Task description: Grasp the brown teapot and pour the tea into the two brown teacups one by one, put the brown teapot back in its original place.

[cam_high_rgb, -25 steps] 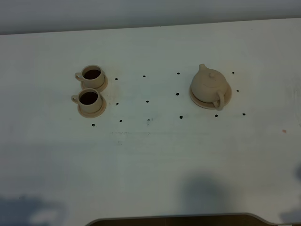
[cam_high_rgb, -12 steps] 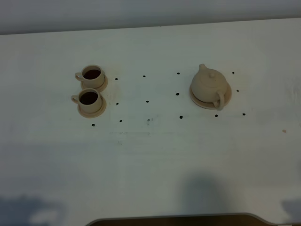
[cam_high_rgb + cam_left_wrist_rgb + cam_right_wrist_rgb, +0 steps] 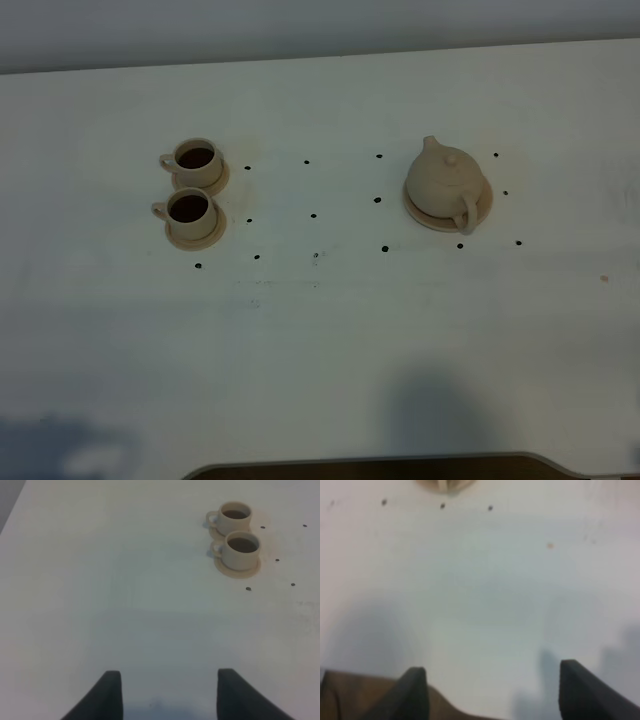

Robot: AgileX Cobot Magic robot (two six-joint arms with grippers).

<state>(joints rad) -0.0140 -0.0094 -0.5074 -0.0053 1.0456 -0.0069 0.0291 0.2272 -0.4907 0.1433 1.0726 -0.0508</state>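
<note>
Exterior high view: your cups (image 3: pixel 192 193) hold tea, teapot (image 3: pixel 445 181) rests on saucer (image 3: pixel 484 203); both claws gape empty.

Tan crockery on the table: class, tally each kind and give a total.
Teapot: 1
Teacups: 2
Cup saucers: 2
Teapot saucer: 1
Total: 6

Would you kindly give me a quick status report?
Both grippers open, empty. Teapot on its saucer. Both cups hold dark tea. Nothing in the way.
</note>
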